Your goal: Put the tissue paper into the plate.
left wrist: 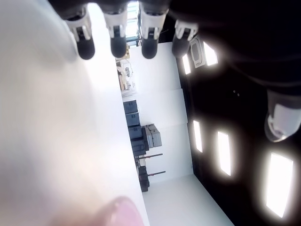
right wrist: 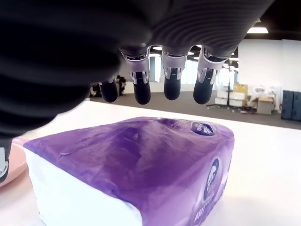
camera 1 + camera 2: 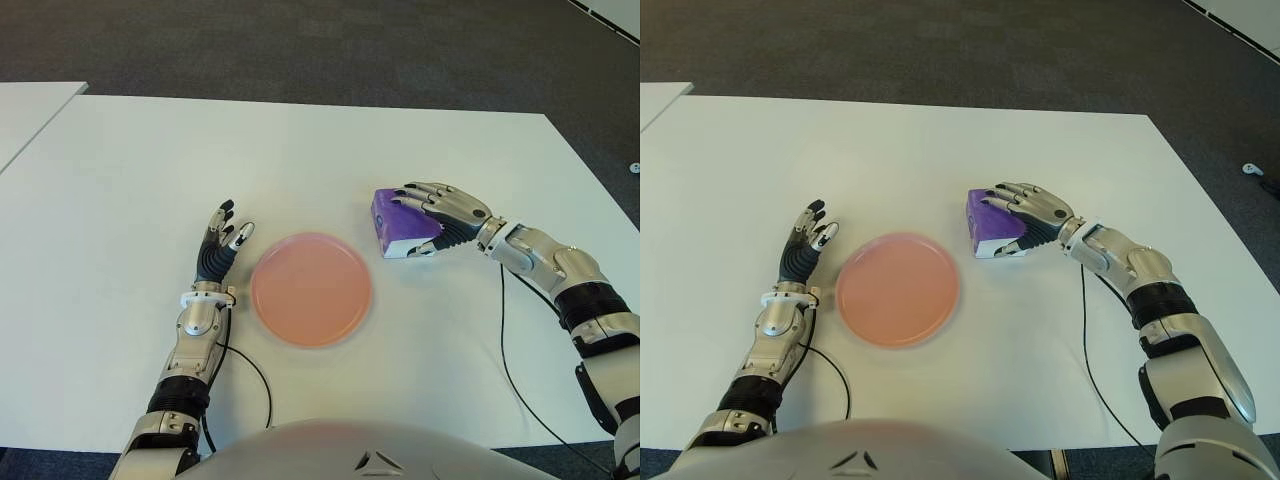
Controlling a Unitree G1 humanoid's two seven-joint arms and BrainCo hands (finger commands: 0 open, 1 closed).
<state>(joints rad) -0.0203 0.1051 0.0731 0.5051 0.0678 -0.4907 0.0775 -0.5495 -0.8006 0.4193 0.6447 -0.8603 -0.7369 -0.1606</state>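
One purple tissue pack lies on the white table, just beside the single pink plate, on the plate's far right side and outside its rim. The right hand arches over the pack with its fingers extended and slightly spread above the purple wrapper; the eye views show the thumb low beside the pack's white end, but no closed grip is visible. Its wrist view shows four fingertips hovering clear of the wrapper's top, a gap the eye views hide. The left hand shows on the plate's left side, fingers straight and loosely apart, holding nothing.
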